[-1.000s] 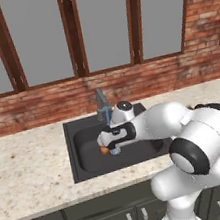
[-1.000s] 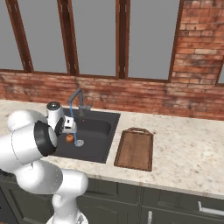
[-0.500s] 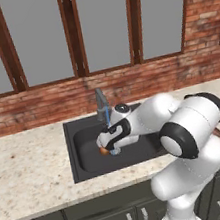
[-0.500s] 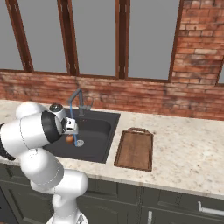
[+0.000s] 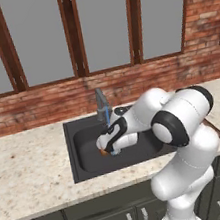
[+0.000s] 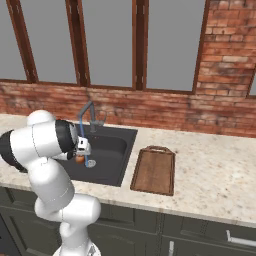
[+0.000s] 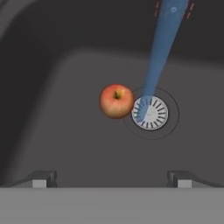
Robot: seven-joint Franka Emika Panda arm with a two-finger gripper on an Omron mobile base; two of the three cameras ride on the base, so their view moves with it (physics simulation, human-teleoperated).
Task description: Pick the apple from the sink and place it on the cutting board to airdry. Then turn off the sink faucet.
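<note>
Beside the silver drain [image 7: 150, 113], on the floor of the dark sink [image 7: 65, 144], rests the apple [image 7: 116, 101], touching the drain's rim on its left in the hand view, stem up. Onto the drain falls a thin blue water stream [image 7: 158, 52] from the sink faucet [image 6: 88, 114], just beside the apple and not across it. Right of the sink, on the speckled counter [image 6: 210, 175], lies the cutting board [image 6: 155, 170], loop handle toward the brick wall [image 6: 165, 112], well apart from the apple.

Partly covered by the white arm in the left base view: the sink's right half and most of the cutting board, of which a brown corner alone peeks out. Barely an orange speck of apple under the wrist there.

Reaching down over the basin from the counter's front edge, forearm bent low, wrist above the apple. Gripper [image 7: 112, 178] spread wide, fingertips [image 7: 43, 178] well apart at either side, nothing between them, above the apple and not touching it.
</note>
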